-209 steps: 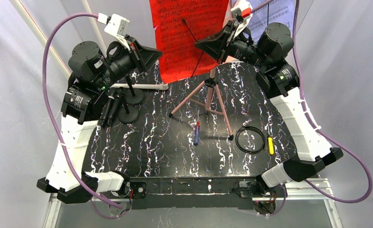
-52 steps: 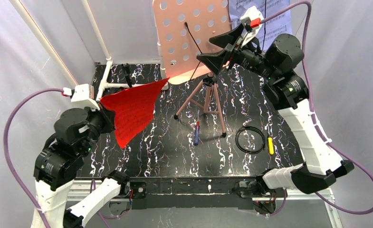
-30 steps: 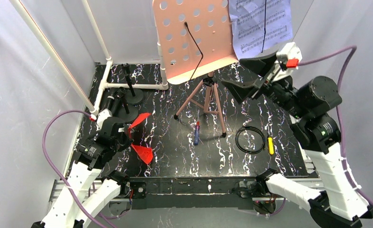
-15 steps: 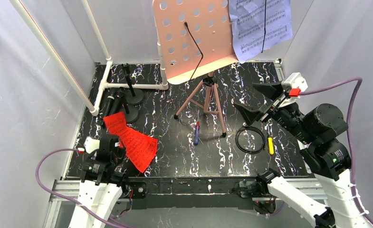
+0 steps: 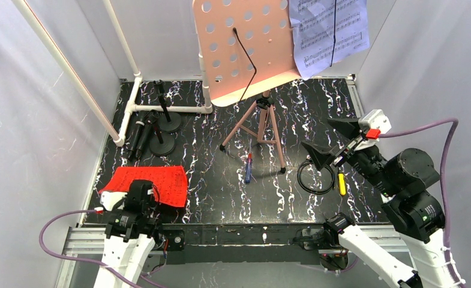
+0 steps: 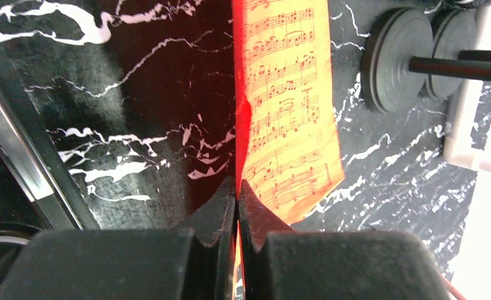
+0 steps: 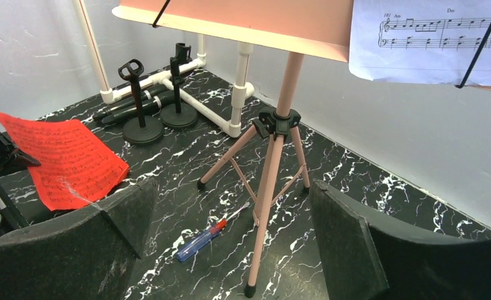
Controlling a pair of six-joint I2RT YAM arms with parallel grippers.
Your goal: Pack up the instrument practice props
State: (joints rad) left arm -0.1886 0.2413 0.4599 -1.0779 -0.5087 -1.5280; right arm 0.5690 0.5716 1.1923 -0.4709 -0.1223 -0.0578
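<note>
- The left gripper (image 6: 237,187) is pressed together on the near edge of the red music sheet (image 6: 286,125), which is held up off the table (image 6: 136,94), sloping down straight ahead of it.
- Ahead and to its right, past the sheet, the microphones' round bases (image 6: 393,56) stand side by side.
- The right gripper (image 5: 317,133) hangs above the table, spread wide and holding nothing.
- Directly ahead of it stands the pink rack (image 7: 261,19) on its tripod legs (image 7: 271,181), with the white music sheet (image 7: 430,44) on the rack's right part.
- A screwdriver (image 7: 205,237) lies below, between its fingers.

Red music sheet (image 5: 152,183) still held in left gripper.
</note>
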